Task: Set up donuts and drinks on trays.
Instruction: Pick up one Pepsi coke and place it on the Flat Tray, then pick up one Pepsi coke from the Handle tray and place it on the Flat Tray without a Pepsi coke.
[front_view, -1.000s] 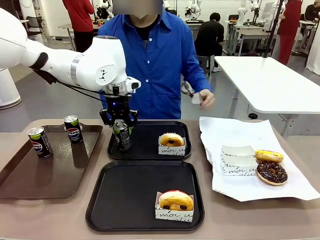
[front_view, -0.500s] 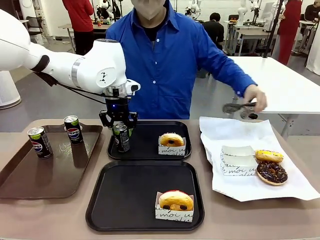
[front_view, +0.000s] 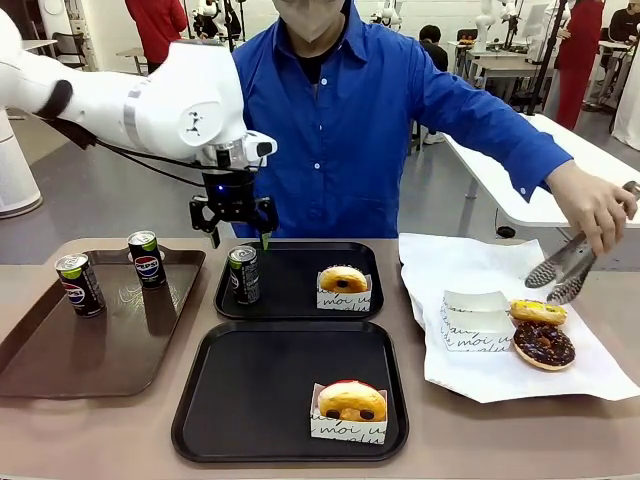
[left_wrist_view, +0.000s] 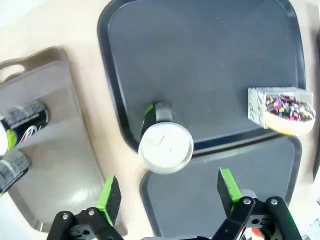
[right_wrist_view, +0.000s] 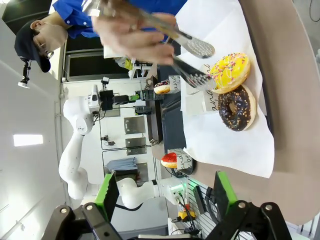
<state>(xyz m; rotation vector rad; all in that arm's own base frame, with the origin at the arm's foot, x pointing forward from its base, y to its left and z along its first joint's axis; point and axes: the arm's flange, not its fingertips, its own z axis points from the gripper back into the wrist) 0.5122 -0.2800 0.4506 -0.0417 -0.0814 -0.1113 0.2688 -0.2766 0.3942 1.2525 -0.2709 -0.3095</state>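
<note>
A dark can (front_view: 244, 274) stands upright at the left end of the far black tray (front_view: 300, 246). My left gripper (front_view: 238, 225) hangs open just above it, not touching. In the left wrist view the can's silver top (left_wrist_view: 165, 145) sits between and beyond the green pads (left_wrist_view: 109, 197). A boxed donut (front_view: 343, 285) shares that tray. The near black tray (front_view: 230, 400) holds another boxed donut (front_view: 349, 408). My right gripper (right_wrist_view: 165, 195) is open and holds nothing; it looks at a yellow donut (right_wrist_view: 230, 72) and a chocolate donut (right_wrist_view: 237, 107).
A brown tray (front_view: 40, 370) at the left carries two cans (front_view: 78, 283) (front_view: 147, 259). On white paper (front_view: 450, 260) at the right lie an empty box (front_view: 476, 320), a yellow donut (front_view: 537, 312) and a chocolate donut (front_view: 543, 344). The person's hand holds tongs (front_view: 565, 270) over them.
My left gripper has let go of the can on the far tray and risen above it. The person's hand with tongs has swung right and down toward the yellow donut.
</note>
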